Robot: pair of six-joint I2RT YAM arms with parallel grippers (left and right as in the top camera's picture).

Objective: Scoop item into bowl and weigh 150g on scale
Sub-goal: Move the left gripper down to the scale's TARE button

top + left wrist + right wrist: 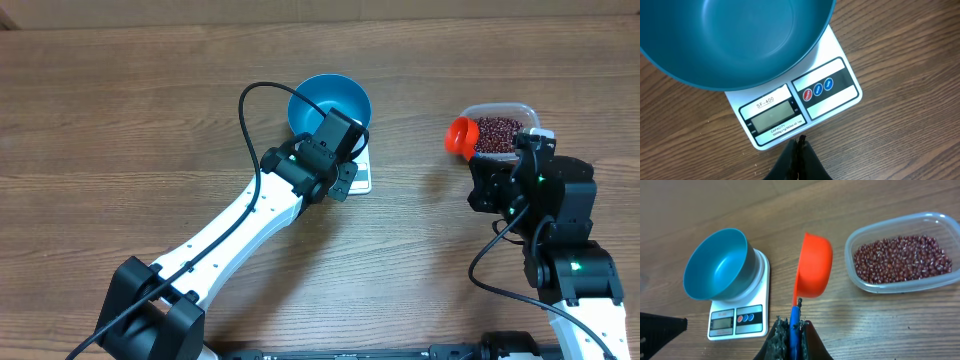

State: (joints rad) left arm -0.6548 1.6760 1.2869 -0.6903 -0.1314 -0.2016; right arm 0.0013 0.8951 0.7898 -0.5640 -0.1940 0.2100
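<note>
Overhead: a blue bowl (pixel 330 100) is sitting on a white scale (pixel 363 180) near 12 o'clock on the wooden table (pixel 120 120). The left gripper (pixel 345 188) is hovering at the scale's 6 o'clock edge. At 2 o'clock, dark red beans (pixel 497 132) are lying in a clear tub (pixel 520 107), with a red scoop (pixel 461 137) beside its 9 o'clock side.

Left wrist: the fingers are pressing together on nothing, just short of the scale's display edge.

Right wrist: the right gripper (pixel 795 326) is clamping narrowly on the scoop's blue handle. The cup is standing on edge at 12 o'clock, between the bowl and the tub.
</note>
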